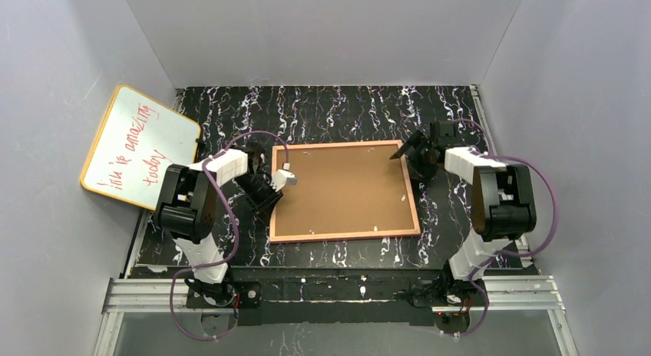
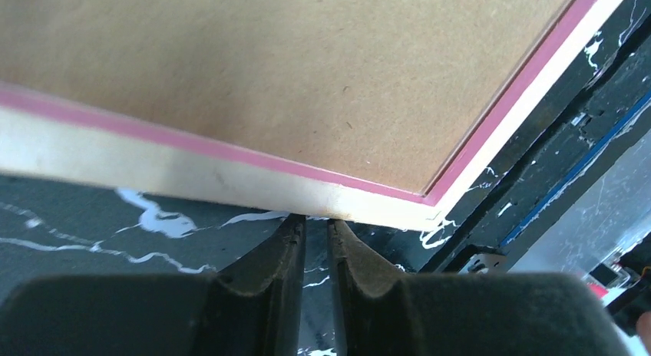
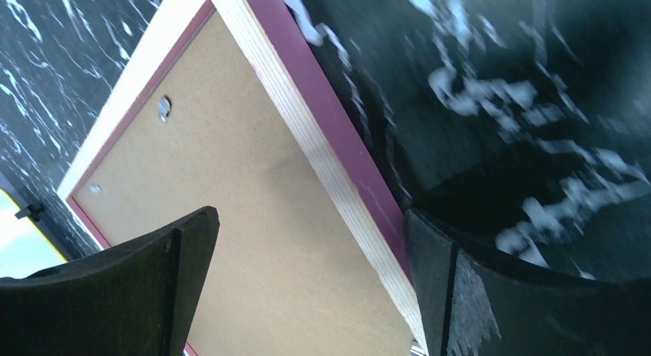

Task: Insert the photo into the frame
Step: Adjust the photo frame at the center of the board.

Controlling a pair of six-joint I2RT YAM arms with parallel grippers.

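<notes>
The pink-rimmed frame (image 1: 343, 235) lies face down in the middle of the black marbled table, and a brown backing board (image 1: 345, 189) fills it. My left gripper (image 1: 276, 189) is at the frame's left edge. In the left wrist view its tips (image 2: 315, 222) rest against the pale side of the frame (image 2: 230, 172), almost shut, with only a slit between them and nothing in it. My right gripper (image 1: 407, 155) is at the far right corner, open wide. One finger hangs over the board (image 3: 253, 218) and the other is outside the rim (image 3: 338, 164). The photo is out of view.
A yellow-rimmed whiteboard (image 1: 138, 145) with red writing leans on the left wall. Small metal clips (image 3: 163, 107) sit along the backing board's edge. Grey walls close in three sides, and an aluminium rail (image 1: 330, 295) runs along the near edge.
</notes>
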